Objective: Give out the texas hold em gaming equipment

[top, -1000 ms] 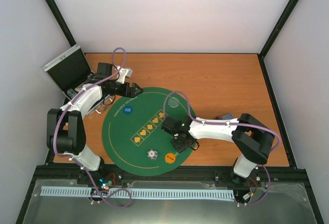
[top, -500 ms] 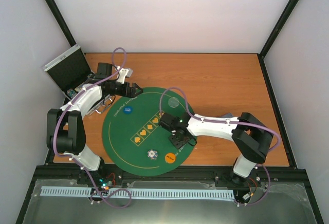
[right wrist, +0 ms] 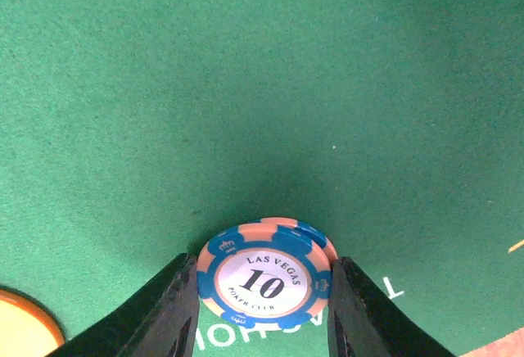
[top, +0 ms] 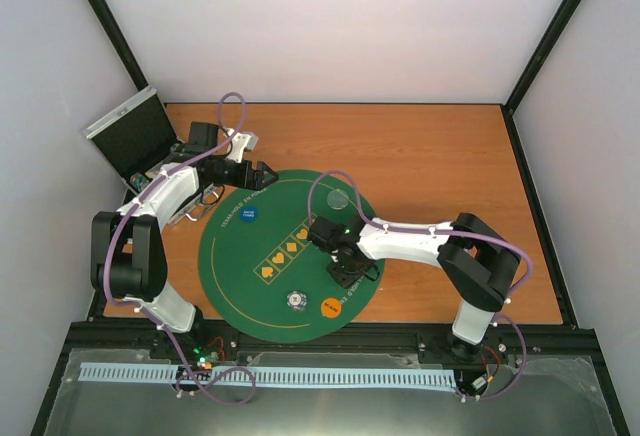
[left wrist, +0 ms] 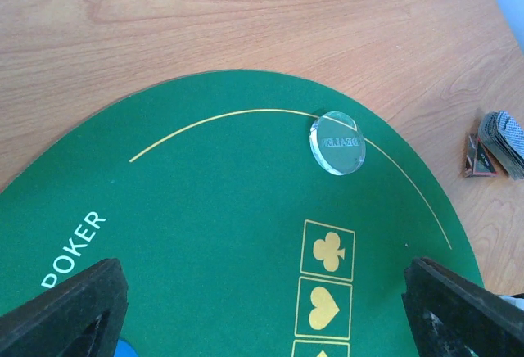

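My right gripper [right wrist: 264, 291] is shut on a small stack of blue-and-pink "10" poker chips [right wrist: 266, 279], held just above the green felt mat [right wrist: 246, 87]. From above, the right gripper [top: 348, 270] is over the mat's right half, between the orange disc [top: 331, 306] and the clear disc [top: 337, 198]. My left gripper [top: 268, 178] stands open over the mat's upper-left edge, nothing between its fingers [left wrist: 65, 308]. A blue disc [top: 249, 213] and a white-patterned chip [top: 296, 300] lie on the mat. The clear dealer disc [left wrist: 336, 142] sits on the yellow line.
A silver case [top: 135, 136] lies open at the table's far left. Off the mat on the bare wood lie a deck of cards [left wrist: 503, 137] and a dark triangle marker [left wrist: 475, 155]. Yellow suit boxes [left wrist: 327, 250] run across the mat's middle.
My right gripper has shifted a little left and away across the mat, still holding the chips. The left arm has not moved.
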You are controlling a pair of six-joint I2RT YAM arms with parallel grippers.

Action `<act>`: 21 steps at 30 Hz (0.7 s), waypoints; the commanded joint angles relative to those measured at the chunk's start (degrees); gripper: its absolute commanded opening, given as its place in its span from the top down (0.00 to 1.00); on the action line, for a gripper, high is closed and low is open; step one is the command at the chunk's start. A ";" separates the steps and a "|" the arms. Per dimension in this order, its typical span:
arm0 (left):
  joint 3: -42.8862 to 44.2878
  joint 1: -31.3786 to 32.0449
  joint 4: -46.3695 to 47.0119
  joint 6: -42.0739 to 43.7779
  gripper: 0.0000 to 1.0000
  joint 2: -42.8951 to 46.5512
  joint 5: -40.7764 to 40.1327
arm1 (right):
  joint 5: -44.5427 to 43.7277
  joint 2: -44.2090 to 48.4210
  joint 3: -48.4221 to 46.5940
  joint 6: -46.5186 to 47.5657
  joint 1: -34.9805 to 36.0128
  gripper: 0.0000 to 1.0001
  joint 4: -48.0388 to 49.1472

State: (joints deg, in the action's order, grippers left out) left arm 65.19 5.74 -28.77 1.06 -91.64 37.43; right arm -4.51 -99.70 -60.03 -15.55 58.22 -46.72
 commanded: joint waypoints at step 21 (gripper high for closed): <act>1.49 -0.02 -0.29 1.62 0.07 1.55 -0.20 | -3.04 0.20 -3.98 1.02 -0.04 0.07 -2.51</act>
State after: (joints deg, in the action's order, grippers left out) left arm 65.19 5.74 -28.80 1.08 -91.64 37.41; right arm -5.82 -100.27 -61.54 -14.76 58.22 -48.42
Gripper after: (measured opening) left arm 0.929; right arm 0.758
